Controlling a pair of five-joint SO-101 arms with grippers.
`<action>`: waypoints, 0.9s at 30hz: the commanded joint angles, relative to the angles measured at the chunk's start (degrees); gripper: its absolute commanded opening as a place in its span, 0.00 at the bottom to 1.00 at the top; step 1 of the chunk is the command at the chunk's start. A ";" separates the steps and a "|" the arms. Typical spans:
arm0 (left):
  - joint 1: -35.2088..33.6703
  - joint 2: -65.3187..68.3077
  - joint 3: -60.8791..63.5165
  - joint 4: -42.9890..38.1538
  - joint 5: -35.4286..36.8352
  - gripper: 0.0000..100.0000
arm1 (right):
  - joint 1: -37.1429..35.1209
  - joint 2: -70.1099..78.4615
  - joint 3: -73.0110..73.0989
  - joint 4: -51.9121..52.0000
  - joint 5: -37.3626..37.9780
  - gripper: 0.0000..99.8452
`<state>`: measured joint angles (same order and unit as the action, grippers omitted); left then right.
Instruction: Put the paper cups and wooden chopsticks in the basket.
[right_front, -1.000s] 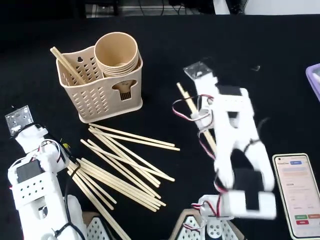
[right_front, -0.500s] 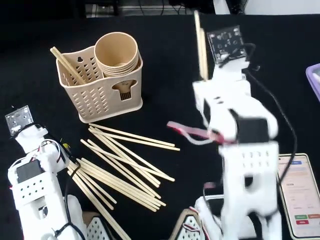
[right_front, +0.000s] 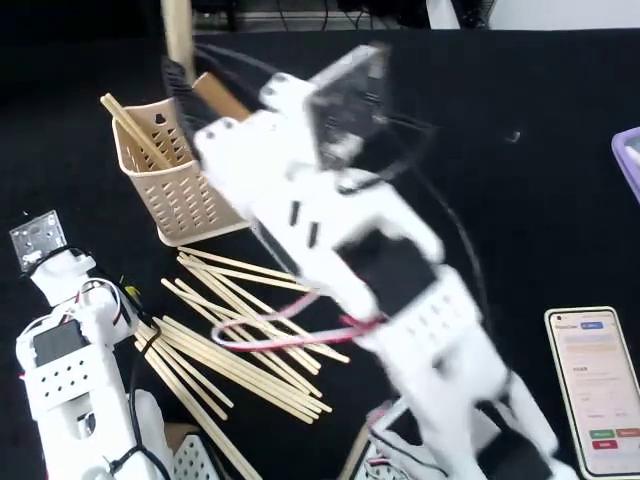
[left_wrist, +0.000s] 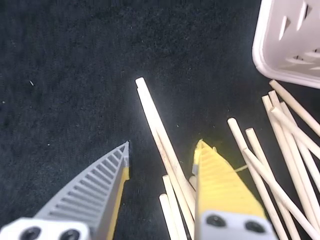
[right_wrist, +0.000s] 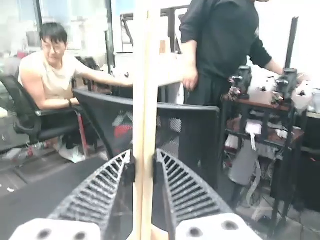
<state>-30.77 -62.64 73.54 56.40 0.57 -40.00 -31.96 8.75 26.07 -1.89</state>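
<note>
Two pale wooden chopsticks (right_wrist: 144, 75) stand upright, pinched tight in right gripper (right_wrist: 142, 162), up over beige perforated plastic basket (right_front: 175, 200). Left gripper (left_wrist: 163, 147) is half open, low over loose chopsticks pile (right_front: 245, 335) on black table (right_front: 520, 200). Smartphone (right_front: 595, 385) screen txt too small to read.

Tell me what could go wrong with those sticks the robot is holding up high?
The right gripper pinches the chopsticks near the middle, so they might tilt or slip out. They stand tall near the basket, so they could miss it and drop onto the table. The arm also leans close over the basket and might bump it.
</note>
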 joint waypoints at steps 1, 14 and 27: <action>-0.57 -0.62 -0.48 -1.58 0.62 0.22 | -2.11 8.84 -0.66 -11.16 -0.26 0.01; -0.66 -0.62 -0.48 -1.67 0.62 0.22 | -1.41 33.89 -10.86 -20.22 -0.26 0.01; -0.66 -0.62 -0.48 -1.67 0.62 0.22 | -1.32 38.02 -11.38 -4.13 -0.26 0.19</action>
<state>-30.77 -62.64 73.80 55.69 0.57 -41.23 6.99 1.54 17.80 -1.89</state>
